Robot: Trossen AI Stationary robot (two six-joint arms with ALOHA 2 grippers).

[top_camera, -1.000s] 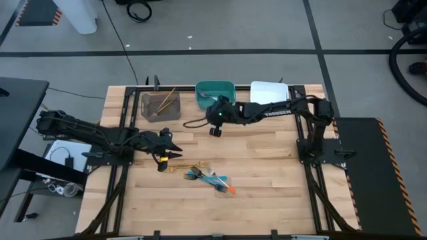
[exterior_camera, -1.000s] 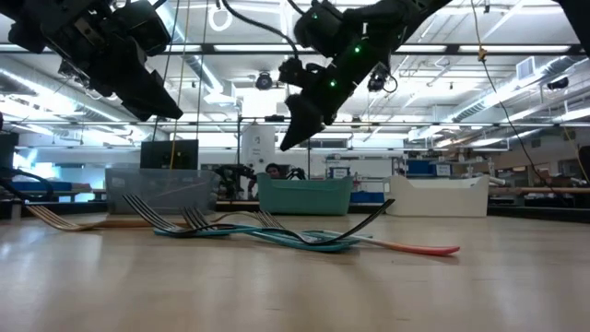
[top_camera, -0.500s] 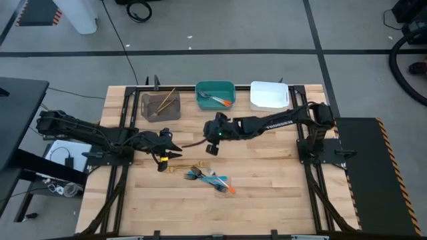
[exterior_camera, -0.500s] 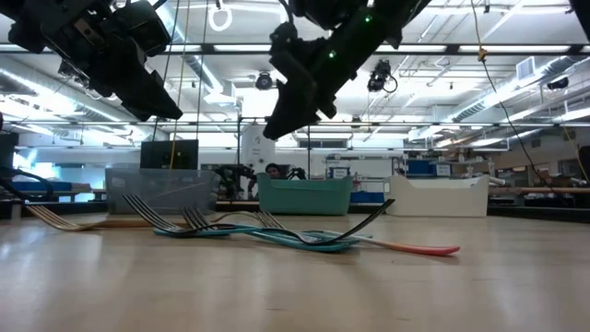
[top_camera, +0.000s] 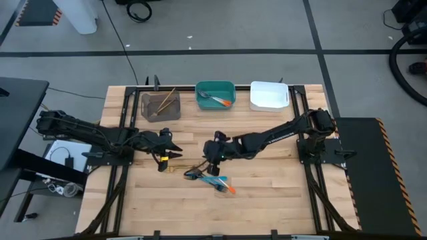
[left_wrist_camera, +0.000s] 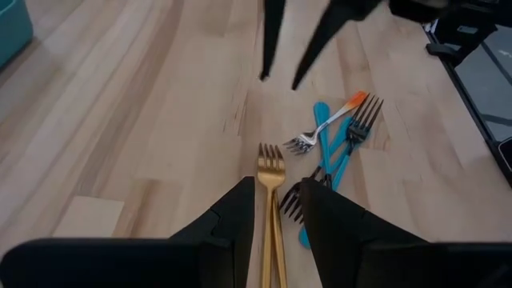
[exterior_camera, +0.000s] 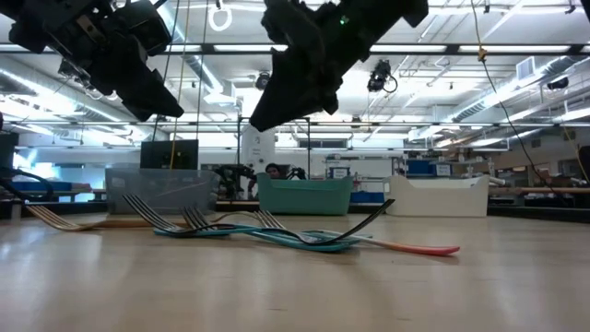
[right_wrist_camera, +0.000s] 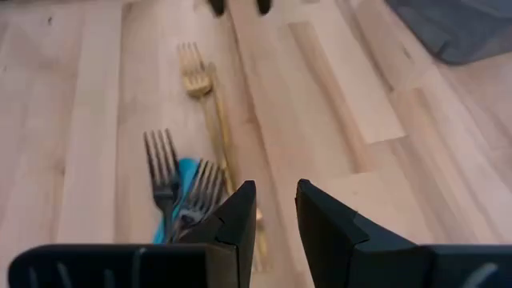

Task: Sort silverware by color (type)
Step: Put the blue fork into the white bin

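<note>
Pale wooden table (top_camera: pixel 267 193), grey floor (top_camera: pixel 267 27)

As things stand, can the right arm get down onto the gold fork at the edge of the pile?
Probably yes. The right pincer hangs part open well above the gold fork, with nothing between them. The dark forks lie close beside it, and the left pincer hovers near its far end.

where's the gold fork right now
In the left wrist view the gold fork lies flat on the wooden table, beside the pile of blue-handled forks. The left tool hovers above it, jaws part open.
</note>
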